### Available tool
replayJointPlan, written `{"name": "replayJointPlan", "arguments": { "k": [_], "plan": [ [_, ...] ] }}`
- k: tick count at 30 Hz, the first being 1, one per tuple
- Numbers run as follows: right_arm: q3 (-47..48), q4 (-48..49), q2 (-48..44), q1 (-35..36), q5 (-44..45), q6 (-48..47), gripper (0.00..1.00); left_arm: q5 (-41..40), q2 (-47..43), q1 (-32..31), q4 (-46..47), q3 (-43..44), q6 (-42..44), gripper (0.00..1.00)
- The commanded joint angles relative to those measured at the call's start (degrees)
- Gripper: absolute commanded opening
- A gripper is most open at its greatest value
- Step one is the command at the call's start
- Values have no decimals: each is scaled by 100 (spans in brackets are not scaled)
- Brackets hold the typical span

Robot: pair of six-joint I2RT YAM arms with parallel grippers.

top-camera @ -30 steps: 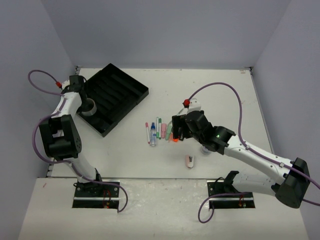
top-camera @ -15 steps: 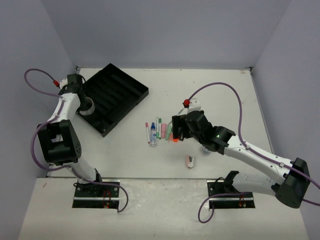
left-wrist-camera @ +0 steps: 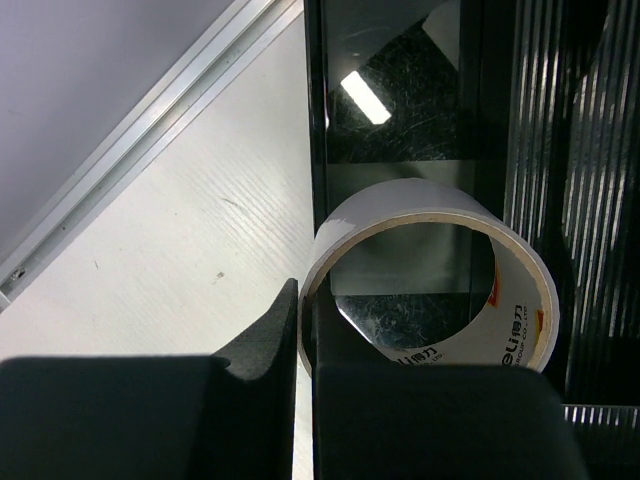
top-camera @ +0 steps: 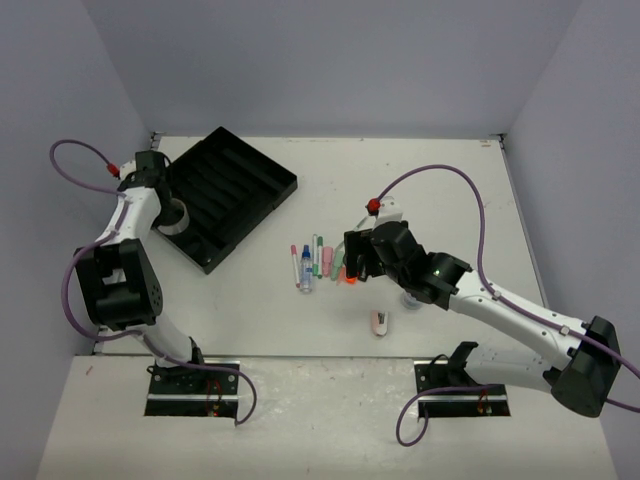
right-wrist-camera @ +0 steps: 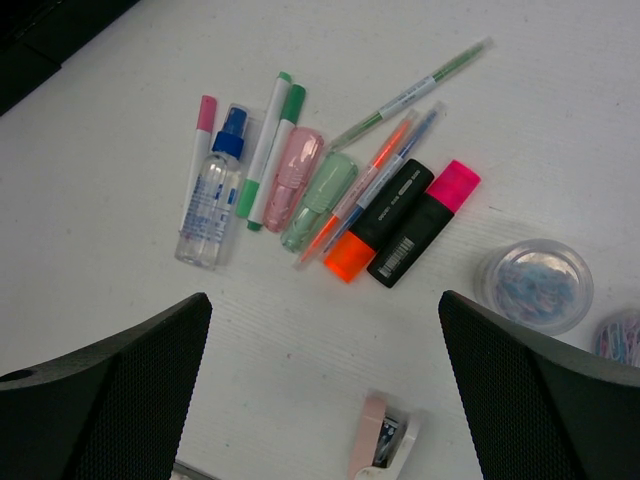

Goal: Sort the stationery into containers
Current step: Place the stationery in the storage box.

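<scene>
The black divided tray (top-camera: pixel 232 180) lies at the far left. My left gripper (top-camera: pixel 160 200) is shut on the wall of the white tape ring (top-camera: pixel 176 215), one finger inside it and one outside. In the left wrist view the tape ring (left-wrist-camera: pixel 400 198) hangs over the tray's outer compartment (left-wrist-camera: pixel 400 110) beside the gripper (left-wrist-camera: pixel 305 320). My right gripper (top-camera: pixel 352 262) is open and empty above the row of pens and markers (top-camera: pixel 318 262). In the right wrist view the gripper (right-wrist-camera: pixel 325 380) frames the pens (right-wrist-camera: pixel 300 180), two black markers (right-wrist-camera: pixel 405 222), a jar (right-wrist-camera: pixel 533 285) and the pink-white stapler (right-wrist-camera: pixel 385 450).
A small blue-capped spray bottle (right-wrist-camera: pixel 212 205) lies among the pens. A second jar (right-wrist-camera: pixel 622 335) shows at the right edge of the right wrist view. The stapler (top-camera: pixel 381 322) lies nearer the front than the pens. The table's metal edge rail (left-wrist-camera: pixel 150 120) runs left of the tray.
My left wrist has shifted slightly by the tray's left edge, still holding the tape ring. The right arm has not moved.
</scene>
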Motion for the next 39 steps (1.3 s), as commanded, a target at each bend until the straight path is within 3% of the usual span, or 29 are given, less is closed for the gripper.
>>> {"name": "replayJointPlan", "arguments": {
  "k": [1, 12, 39],
  "plan": [
    [96, 68, -103, -8, -44, -28, 99, 28, 204, 43, 95, 115, 84, 0],
    [96, 77, -111, -10, -48, -20, 99, -92, 194, 51, 260, -114, 92, 0],
    [114, 70, -15, -4, -83, -57, 99, 509, 630, 43, 758, -43, -154, 0]
  ]
}}
